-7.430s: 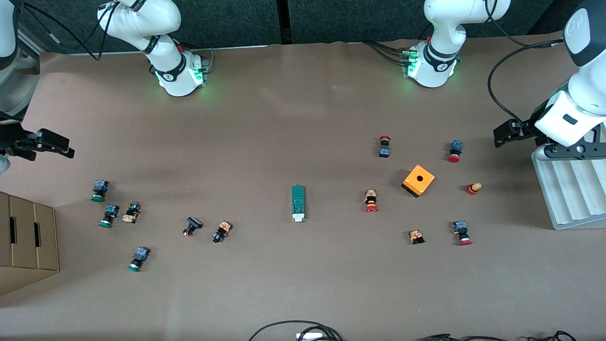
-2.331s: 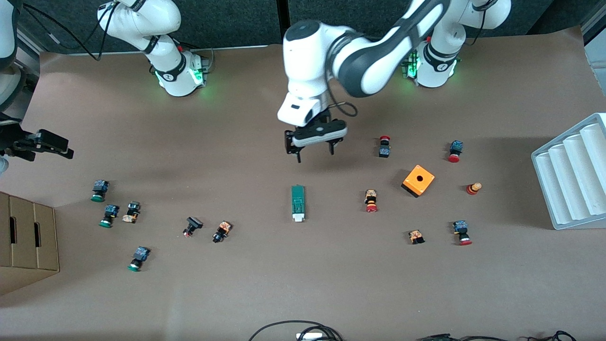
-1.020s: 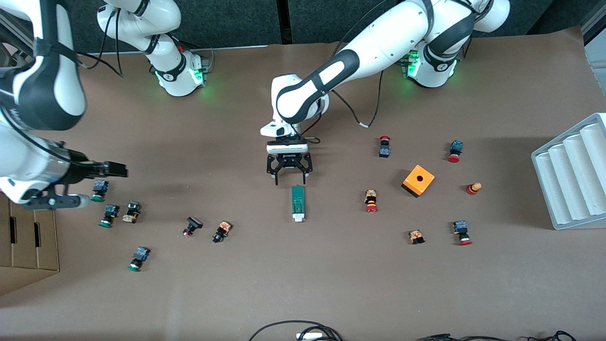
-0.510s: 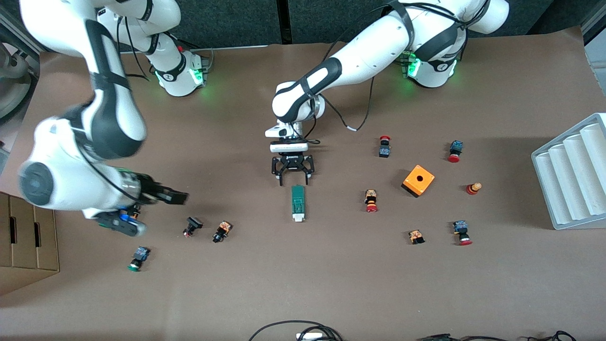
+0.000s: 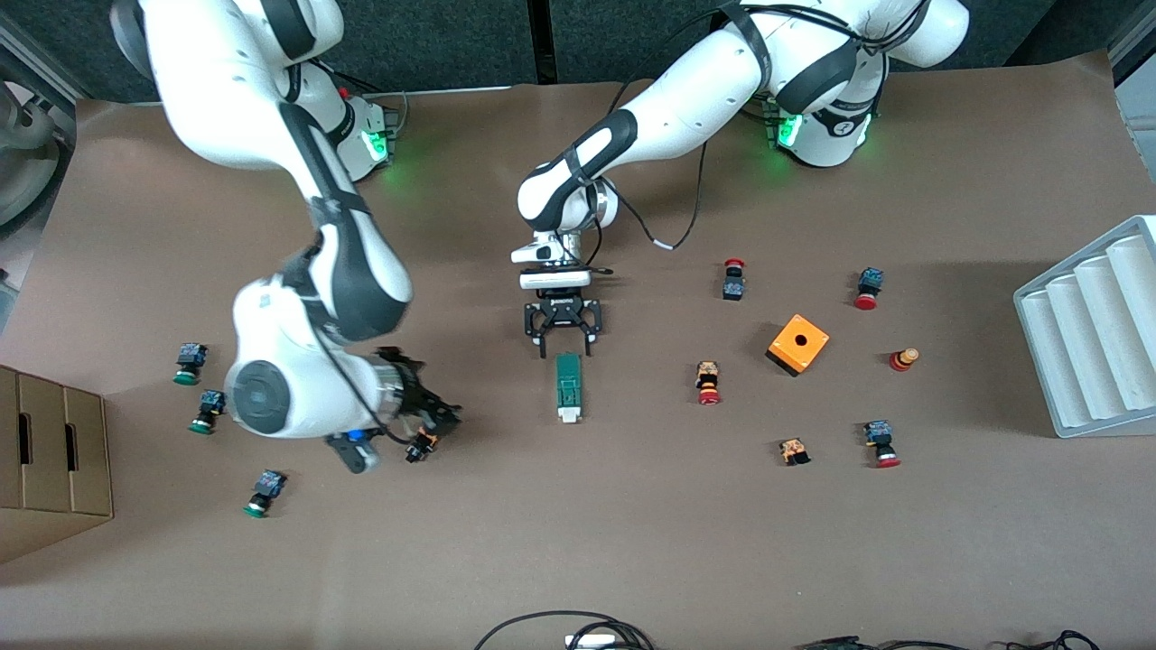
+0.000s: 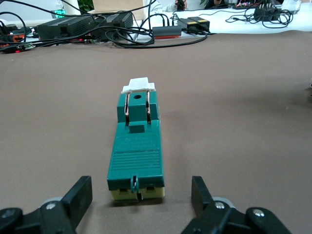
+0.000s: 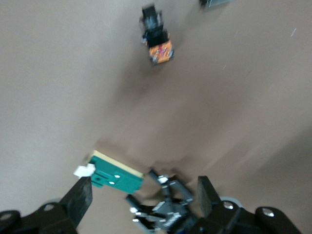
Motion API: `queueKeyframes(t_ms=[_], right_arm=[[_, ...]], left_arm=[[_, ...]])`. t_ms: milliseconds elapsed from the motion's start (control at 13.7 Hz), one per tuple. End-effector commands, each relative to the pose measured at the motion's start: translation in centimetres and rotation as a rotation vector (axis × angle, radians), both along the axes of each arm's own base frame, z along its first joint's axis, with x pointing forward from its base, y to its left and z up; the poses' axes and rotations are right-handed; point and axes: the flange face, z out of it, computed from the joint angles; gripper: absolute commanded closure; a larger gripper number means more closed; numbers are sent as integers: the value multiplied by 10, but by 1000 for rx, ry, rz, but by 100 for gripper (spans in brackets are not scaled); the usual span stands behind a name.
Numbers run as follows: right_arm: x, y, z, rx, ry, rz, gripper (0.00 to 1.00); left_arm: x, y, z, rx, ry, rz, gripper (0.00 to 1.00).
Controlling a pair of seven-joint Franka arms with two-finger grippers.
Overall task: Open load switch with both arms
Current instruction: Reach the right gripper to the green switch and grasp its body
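— At mid-table, where's the load switch (image 5: 567, 386)?
— Lying flat, white end toward the front camera; left gripper (image 5: 563, 344) straddles its other end, fingers apart, not touching.
— Right gripper (image 5: 440, 417)?
— Over an orange-bodied push button (image 5: 421, 443), jaws wide, empty.

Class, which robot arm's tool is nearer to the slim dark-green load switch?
Left. The left tool sits at the slim dark-green load switch's end toward the robots' bases, straddling it; the right tool is farther off, over the table.
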Motion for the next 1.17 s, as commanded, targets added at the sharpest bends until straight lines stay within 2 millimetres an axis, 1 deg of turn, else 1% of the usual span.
queueKeyframes(t_ms=[0,73,219,364,510,583,728,874,947,1093], right_arm=[[11,43,-29,4,11,-178,3],[11,60,-40,5,0,-238,3],[12,89,-62,22,-15,-339,5],[10,108,-82,46,-22,-418,5],[7,119,-95,41,-24,-461,5],[6,120,-100,45,-17,-476,5],[2,128,-117,54,8,-497,7],[-1,134,-126,48,23,-539,8],[-6,140,-131,42,28,-532,8],[-9,145,-142,40,32,-533,12]], left_arm=[[5,0,-6,-8,-52,-16,15],[3,1,-11,-2,-49,-20,17],[4,2,-11,-14,-59,-8,18],[4,1,-14,-25,-76,-27,19],[4,3,-20,-47,-92,-13,19],[4,5,-25,-37,-105,-17,20],[2,5,-32,-49,-112,-24,21],[-2,4,-35,-46,-117,-25,21],[-2,6,-39,-38,-121,-23,21],[-3,8,-45,-30,-126,-19,21]])
